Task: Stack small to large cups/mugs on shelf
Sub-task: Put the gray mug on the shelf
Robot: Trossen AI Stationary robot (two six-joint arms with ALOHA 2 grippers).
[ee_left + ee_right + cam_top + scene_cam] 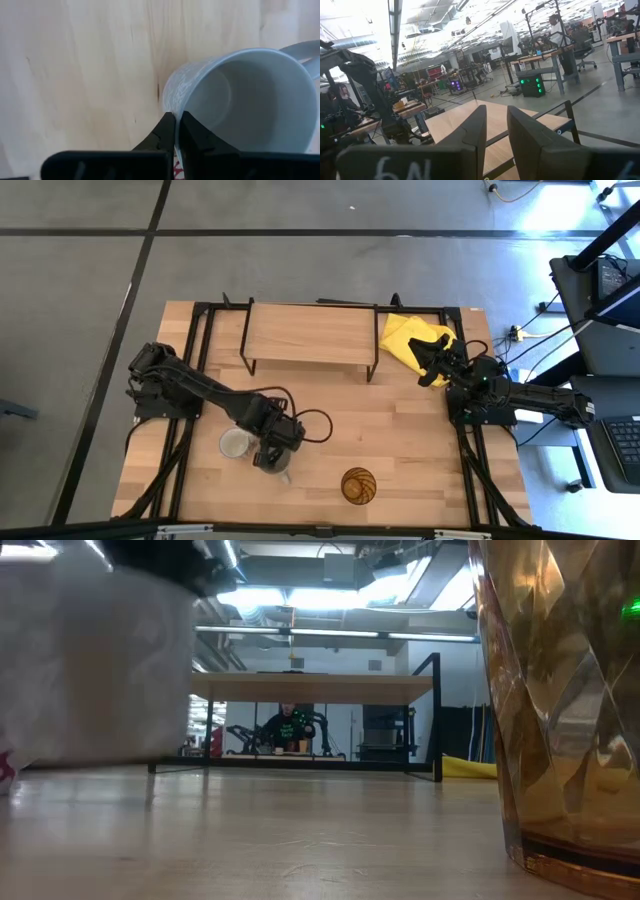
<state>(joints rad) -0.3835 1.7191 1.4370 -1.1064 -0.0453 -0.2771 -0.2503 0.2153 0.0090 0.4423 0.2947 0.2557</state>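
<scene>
Pale wood table [420, 450] — grey taped floor [80, 300]

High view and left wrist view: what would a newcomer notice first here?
The left gripper is shut on the rim of the grey mug, near the table's front left, with the white mug just beside it. The amber tumbler stands alone at the front edge, and the shelf at the back holds nothing. The right gripper waits over a yellow cloth.

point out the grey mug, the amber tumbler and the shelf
grey mug [250, 95], left wrist view, inner wall
amber tumbler [359, 485], high view, open mouth
shelf [310, 334], high view, bare top board
</scene>
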